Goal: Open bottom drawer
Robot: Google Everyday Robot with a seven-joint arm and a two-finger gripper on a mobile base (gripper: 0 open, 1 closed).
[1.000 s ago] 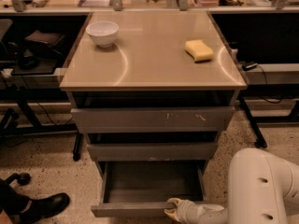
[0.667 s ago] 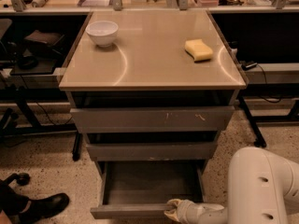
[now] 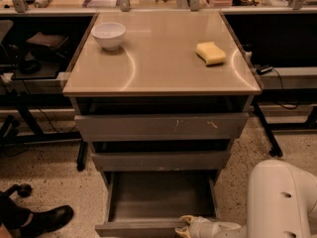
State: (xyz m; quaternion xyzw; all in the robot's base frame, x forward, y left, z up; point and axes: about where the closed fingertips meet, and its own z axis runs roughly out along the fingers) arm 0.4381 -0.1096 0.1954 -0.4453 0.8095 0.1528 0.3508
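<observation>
The bottom drawer [image 3: 143,228] is the lowest of three grey drawers in the cabinet and stands pulled out, showing its shallow grey tray [image 3: 161,195]. My gripper [image 3: 183,226] is at the drawer's front edge, right of its middle, at the bottom of the camera view, with its pale fingers touching the front lip. The white arm [image 3: 282,202] reaches in from the lower right. The middle drawer front [image 3: 161,160] and the top scratched front [image 3: 161,127] are pushed in further.
A white bowl [image 3: 109,34] and a yellow sponge [image 3: 211,53] sit on the beige cabinet top [image 3: 158,68]. A person's black shoe [image 3: 42,219] is on the speckled floor at lower left. Dark shelving and cables flank the cabinet.
</observation>
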